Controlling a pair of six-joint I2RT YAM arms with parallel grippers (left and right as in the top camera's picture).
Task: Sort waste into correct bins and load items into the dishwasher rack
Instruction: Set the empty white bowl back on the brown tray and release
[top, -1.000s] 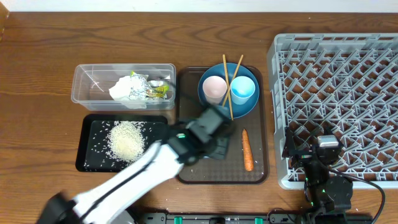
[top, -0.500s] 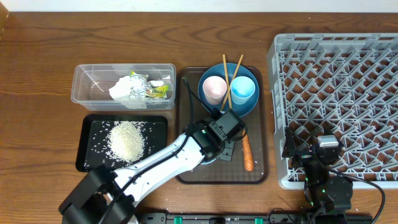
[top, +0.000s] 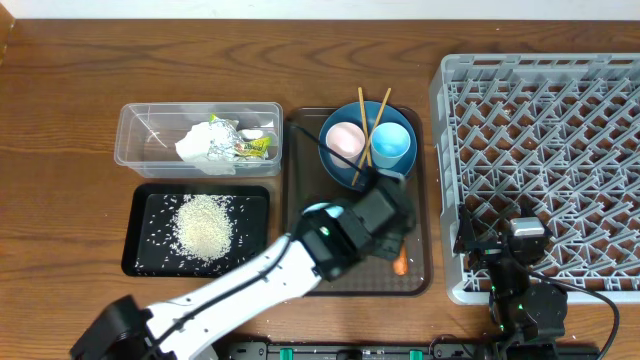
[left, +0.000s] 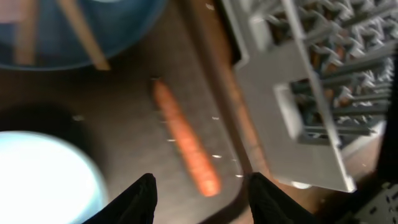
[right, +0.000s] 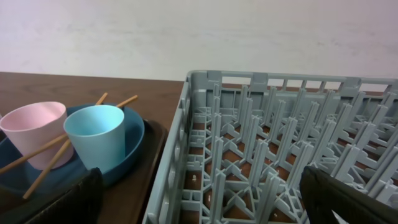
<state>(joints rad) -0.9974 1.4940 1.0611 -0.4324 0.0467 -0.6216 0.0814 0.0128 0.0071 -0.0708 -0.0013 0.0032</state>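
Compared with half a second ago, the left tool (left: 202, 190) has swung rightward and now hovers, fingers (left: 140, 199) partly open, over the carrot (left: 185, 146) lying on the brown tray (left: 118, 109).

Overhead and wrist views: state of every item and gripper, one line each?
carrot, lying loose on the brown tray
left gripper, partly open, over the carrot
right gripper, open, empty
clear box, holds paper and wrapper
black tray, holds rice
blue plate, carries both cups and chopsticks
pink cup, upright
light blue cup, upright
light blue bowl, on the brown tray beside the carrot
rack, nothing loaded yet
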